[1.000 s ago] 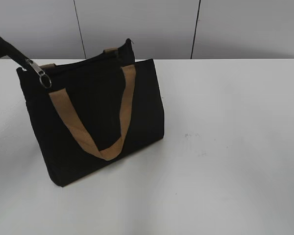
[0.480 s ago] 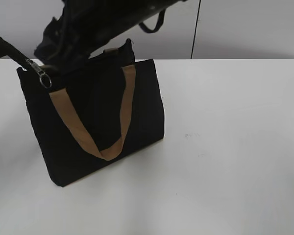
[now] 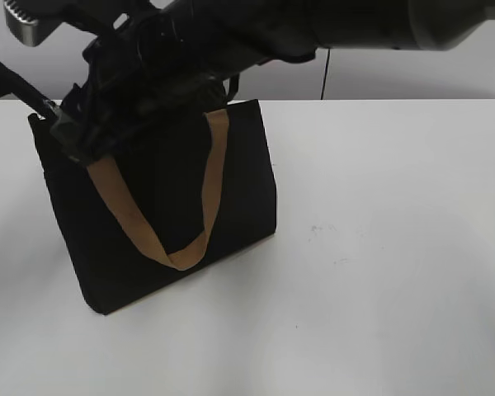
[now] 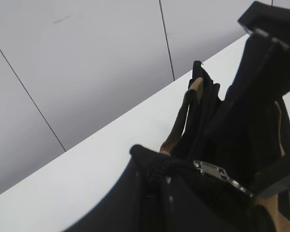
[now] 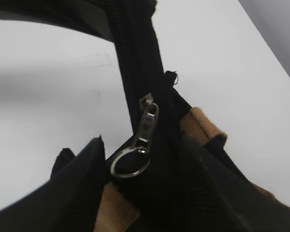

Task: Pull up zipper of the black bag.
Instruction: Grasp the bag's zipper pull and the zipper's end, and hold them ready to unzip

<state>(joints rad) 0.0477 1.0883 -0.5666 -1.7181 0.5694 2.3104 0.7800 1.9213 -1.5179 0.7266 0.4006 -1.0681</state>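
Observation:
The black bag (image 3: 173,206) with tan strap handles (image 3: 206,181) stands on the white table. My left gripper (image 4: 157,179) is shut on the black fabric tail (image 3: 16,82) at the zipper's end, at the bag's upper left corner. The silvery zipper pull (image 5: 146,124) with its ring (image 5: 130,163) hangs on the dark zipper line (image 5: 135,63). It also shows in the left wrist view (image 4: 217,173). My right gripper (image 5: 142,159) is open, one finger (image 5: 79,183) on each side of the pull. In the exterior view the right gripper (image 3: 78,132) hides the pull.
The white table (image 3: 379,247) stretches to the right of the bag and in front of it. A grey panelled wall (image 3: 412,66) stands behind. The right arm (image 3: 256,33) reaches across above the bag from the upper right.
The right arm has come in from above and lowered onto the bag's upper left corner, covering the pull. The bag and the left gripper have not moved.

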